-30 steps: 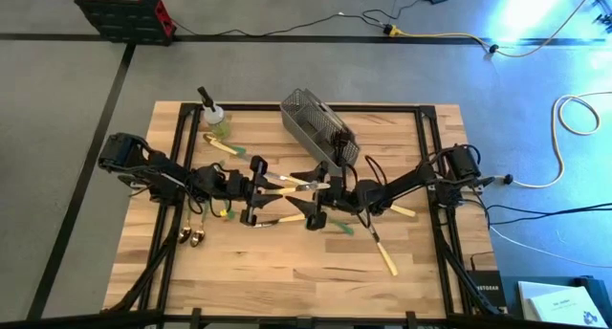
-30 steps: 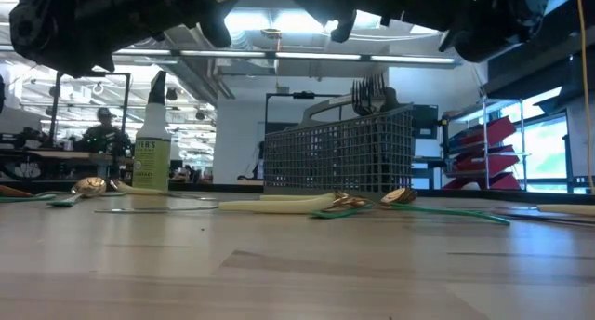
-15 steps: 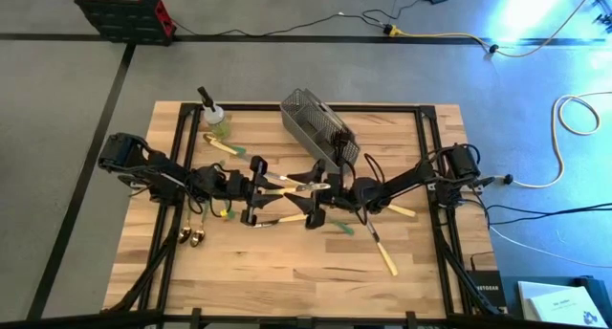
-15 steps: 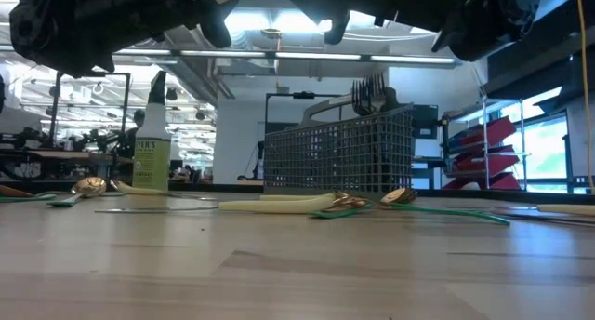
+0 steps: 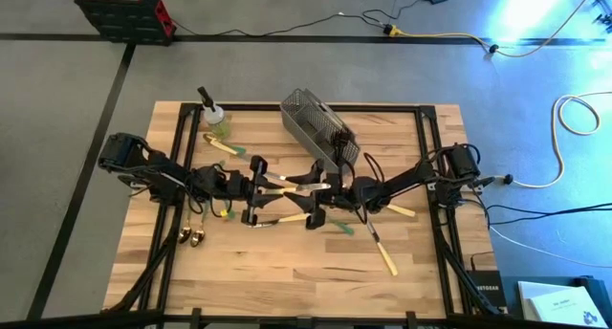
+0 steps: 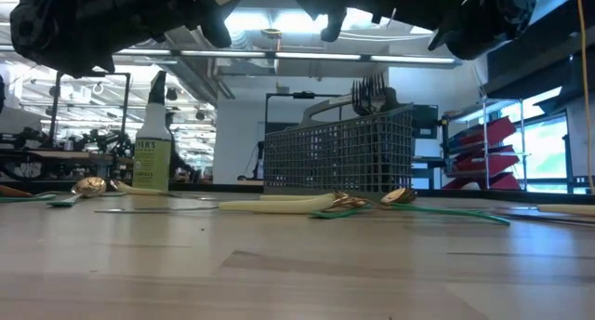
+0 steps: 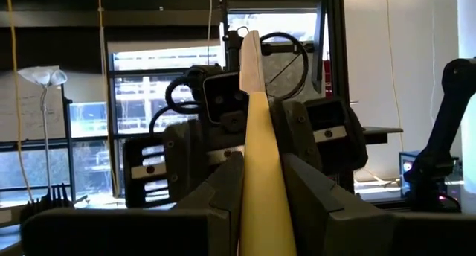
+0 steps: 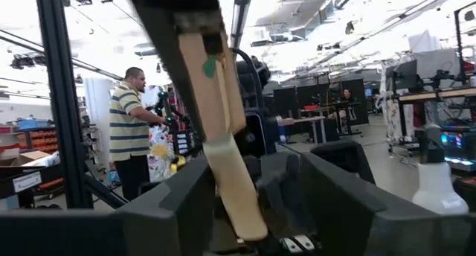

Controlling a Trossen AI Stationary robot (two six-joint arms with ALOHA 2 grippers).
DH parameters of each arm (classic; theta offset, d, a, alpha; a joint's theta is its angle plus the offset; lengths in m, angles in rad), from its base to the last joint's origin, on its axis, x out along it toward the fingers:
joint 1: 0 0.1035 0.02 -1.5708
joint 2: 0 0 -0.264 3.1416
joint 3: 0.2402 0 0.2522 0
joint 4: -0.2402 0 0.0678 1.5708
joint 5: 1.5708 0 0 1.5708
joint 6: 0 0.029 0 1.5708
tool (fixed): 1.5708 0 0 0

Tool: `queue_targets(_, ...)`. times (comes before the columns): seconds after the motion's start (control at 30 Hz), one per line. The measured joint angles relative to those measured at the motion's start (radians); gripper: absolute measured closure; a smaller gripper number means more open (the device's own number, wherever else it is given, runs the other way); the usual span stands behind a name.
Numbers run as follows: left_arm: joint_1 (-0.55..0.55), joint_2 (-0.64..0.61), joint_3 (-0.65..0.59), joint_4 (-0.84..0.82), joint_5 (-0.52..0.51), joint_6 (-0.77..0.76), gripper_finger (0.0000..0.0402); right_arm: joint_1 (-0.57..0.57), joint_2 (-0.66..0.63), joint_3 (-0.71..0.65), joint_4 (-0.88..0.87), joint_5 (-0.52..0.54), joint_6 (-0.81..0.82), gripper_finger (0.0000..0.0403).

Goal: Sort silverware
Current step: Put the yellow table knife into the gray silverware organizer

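My left gripper [image 5: 268, 187] hovers over the table's middle, shut on a cream-handled piece of silverware [image 5: 292, 186]. The piece's blade points toward the table's right. My right gripper [image 5: 312, 195] faces it, open. Its two fingers [image 8: 171, 211] stand on either side of the blade without touching it. More silverware lies flat on the wood: a cream handle [image 6: 279, 205], gold spoons [image 5: 191, 236], green-handled pieces [image 5: 344, 227]. Several forks stand in the grey mesh caddy [image 5: 320, 128]. My left gripper pinches the cream handle [image 7: 256, 200] between its two fingers [image 7: 216, 208]. The fingers lie level and come from the table's left, along the piece. It is lifted clear of the table, with the blade sticking out toward the right gripper.
The spray bottle [image 5: 212, 114] stands near the far left corner. The caddy [image 6: 339, 157] sits at the far middle. Loose silverware lies near the right side [image 5: 382, 252] and beside the bottle [image 5: 225, 147]. The near strip of the table [image 5: 287, 281] is bare wood. A person stands in the room beyond [image 8: 130, 129].
My right gripper has crept a little toward the table's left, closing on the blade of the knife held by the left gripper. Its fingers stay spread.
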Motion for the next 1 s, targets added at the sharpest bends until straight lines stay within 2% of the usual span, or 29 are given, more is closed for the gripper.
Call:
queue_targets(0.27,0.0,0.0,0.0,-0.003,-0.006,-0.001,0.0345,0.0,0.0,0.029,-0.108,-0.018,-0.002,0.0244)
queue_targets(0.77,0.0,0.0,0.0,-0.002,-0.006,-0.002,0.0345,0.0,0.0,0.029,-0.101,-0.018,-0.003,0.0246)
queue_targets(0.87,0.0,0.0,0.0,-0.002,-0.006,-0.002,0.0345,0.0,0.0,0.029,-0.1,-0.018,-0.005,0.0265)
queue_targets(1.0,-0.001,0.0,0.0,-0.001,-0.013,-0.004,0.0345,0.0,0.0,0.029,-0.097,-0.029,-0.012,0.0326)
